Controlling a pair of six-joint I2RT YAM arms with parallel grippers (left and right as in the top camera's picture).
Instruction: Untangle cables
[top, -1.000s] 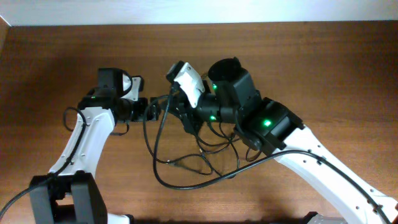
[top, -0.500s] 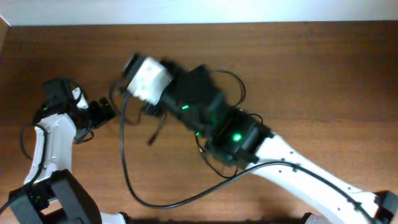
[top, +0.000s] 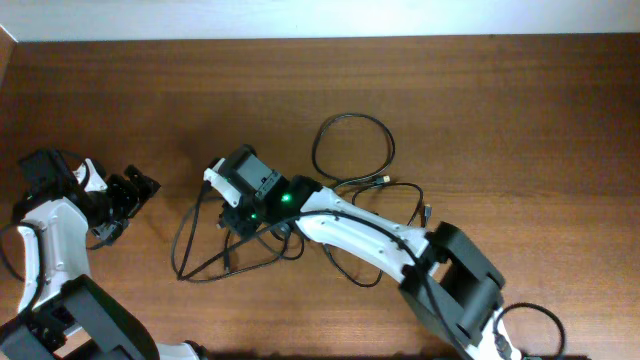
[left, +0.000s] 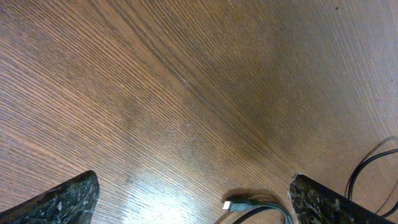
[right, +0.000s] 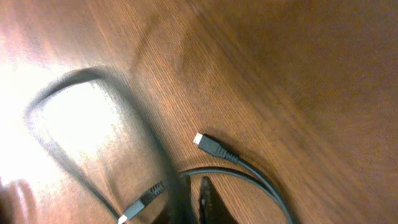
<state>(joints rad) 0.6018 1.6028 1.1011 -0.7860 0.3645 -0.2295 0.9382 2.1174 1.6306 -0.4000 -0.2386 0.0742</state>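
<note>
Thin black cables lie on the wooden table. One makes a round loop (top: 352, 146) at the back, another a long loop (top: 198, 245) at the left, and the rest tangle (top: 340, 235) under my right arm. My right gripper (top: 228, 212) is low over the left loop. In the right wrist view its fingers (right: 202, 205) are nearly closed on a blurred black cable (right: 146, 134), with two metal-tipped plugs (right: 208, 144) beside them. My left gripper (top: 128, 205) is wide open and empty at the far left. In the left wrist view a plug (left: 235, 204) lies between its fingertips (left: 193, 202).
The brown wooden table (top: 520, 110) fills the view, with a pale wall strip along its far edge. My right arm's white links (top: 370, 235) cross over the tangle. Another plug end (top: 427, 212) lies to the right of the tangle.
My right gripper came down from its raised reach at the left toward the table, trailing a cable into a long left loop. My left arm pulled back further left.
</note>
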